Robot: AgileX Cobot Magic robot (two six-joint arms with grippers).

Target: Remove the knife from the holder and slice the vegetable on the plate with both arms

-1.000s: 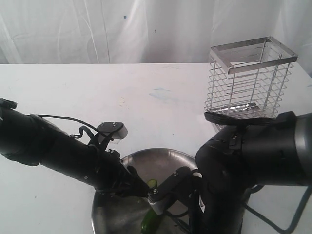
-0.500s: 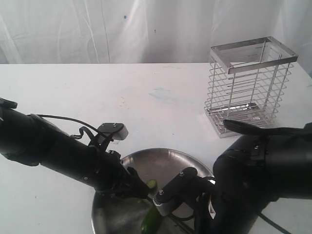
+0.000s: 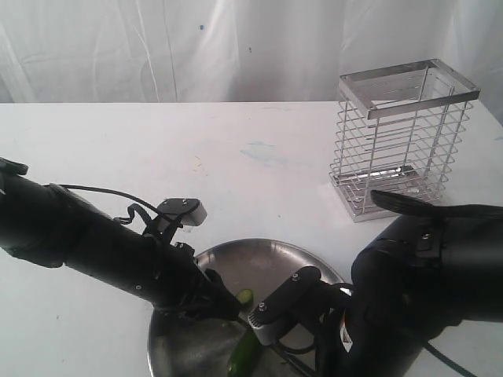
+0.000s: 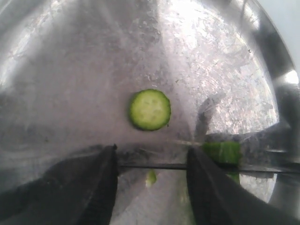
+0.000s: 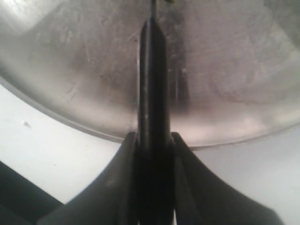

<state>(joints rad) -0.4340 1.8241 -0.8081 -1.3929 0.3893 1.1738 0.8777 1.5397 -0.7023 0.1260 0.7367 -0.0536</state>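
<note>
Knife (image 5: 152, 70) handle is clamped in the right end effector (image 5: 152, 136), blade over the plate (image 3: 267, 253). The left end effector (image 4: 151, 152) stands spread beside the vegetable (image 3: 240, 355) lying there: seemingly slick, firm, likely to roll, best pinned at its uncut end. Farther back stands the holder (image 3: 405, 133).

My workbench: a lab rig dressed as a kitchen.
I work on a plain white table (image 3: 236, 149) backed by hung white sheeting (image 3: 157, 47); a wire holder (image 3: 405, 141) and a steel plate (image 3: 267, 245) are the kitchen touches here.
</note>
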